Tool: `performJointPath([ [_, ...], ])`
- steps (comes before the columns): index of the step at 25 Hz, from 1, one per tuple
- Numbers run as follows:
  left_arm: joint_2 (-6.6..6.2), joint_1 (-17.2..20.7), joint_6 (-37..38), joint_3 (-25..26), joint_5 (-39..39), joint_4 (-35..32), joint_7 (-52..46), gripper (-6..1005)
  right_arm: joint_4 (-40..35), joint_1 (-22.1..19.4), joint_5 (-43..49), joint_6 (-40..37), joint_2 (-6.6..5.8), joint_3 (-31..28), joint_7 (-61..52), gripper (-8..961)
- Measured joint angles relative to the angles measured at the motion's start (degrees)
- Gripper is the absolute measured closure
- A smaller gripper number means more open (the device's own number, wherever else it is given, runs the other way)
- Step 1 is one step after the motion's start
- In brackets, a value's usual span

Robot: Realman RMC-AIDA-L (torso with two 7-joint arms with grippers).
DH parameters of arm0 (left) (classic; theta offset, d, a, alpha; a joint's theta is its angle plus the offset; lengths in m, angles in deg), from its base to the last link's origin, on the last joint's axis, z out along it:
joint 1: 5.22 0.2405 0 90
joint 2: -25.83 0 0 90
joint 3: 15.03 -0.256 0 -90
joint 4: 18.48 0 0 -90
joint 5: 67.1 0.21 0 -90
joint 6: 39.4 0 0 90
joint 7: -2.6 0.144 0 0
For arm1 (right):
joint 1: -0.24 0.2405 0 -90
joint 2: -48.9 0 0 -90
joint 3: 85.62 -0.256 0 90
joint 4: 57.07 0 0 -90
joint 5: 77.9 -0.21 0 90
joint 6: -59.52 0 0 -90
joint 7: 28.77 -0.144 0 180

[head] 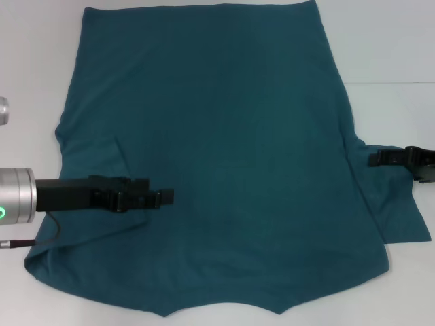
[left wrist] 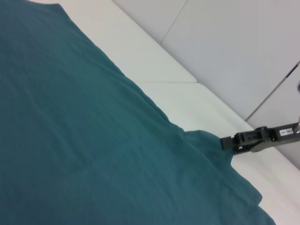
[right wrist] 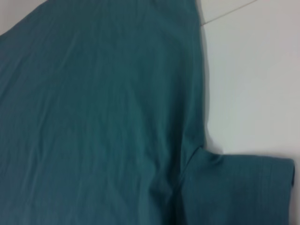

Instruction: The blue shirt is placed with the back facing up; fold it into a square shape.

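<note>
Folded over the blue shirt, its left sleeve lies under the open left gripper; right gripper, finger state indiscernible, nears the right sleeve for the next fold.

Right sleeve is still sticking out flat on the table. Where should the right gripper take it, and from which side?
Judging by its pose, take the right sleeve of the blue shirt at its free outer hem, coming in from the robot's right over the white table. That hem lies flat and single, clear of the body panel. The right gripper is already by the armpit seam; the left gripper hovers over the left sleeve.
</note>
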Motion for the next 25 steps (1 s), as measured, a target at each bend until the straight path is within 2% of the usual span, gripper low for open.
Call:
performJointPath([
  [10, 0.00, 0.40, 0.07, 0.00, -1.17, -0.18, 0.00, 175, -0.33, -0.48, -2.14, -1.71, -0.05, -1.39, 0.37, 9],
  [16, 0.00, 0.39, 0.11, 0.02, -1.51, -0.19, 0.00, 176, -0.77, -0.61, -2.22, -1.65, -0.13, -1.19, 0.18, 108],
  [18, 0.00, 0.36, 0.12, 0.07, -1.85, -0.19, 0.00, 176, -0.78, -0.66, -2.22, -1.47, -0.19, -1.33, 0.18, 347],
  [25, 0.00, 0.35, 0.14, 0.09, -2.60, -0.27, -0.15, 175, -0.90, -0.75, -1.71, -0.89, -0.28, -1.02, 0.20, 643],
])
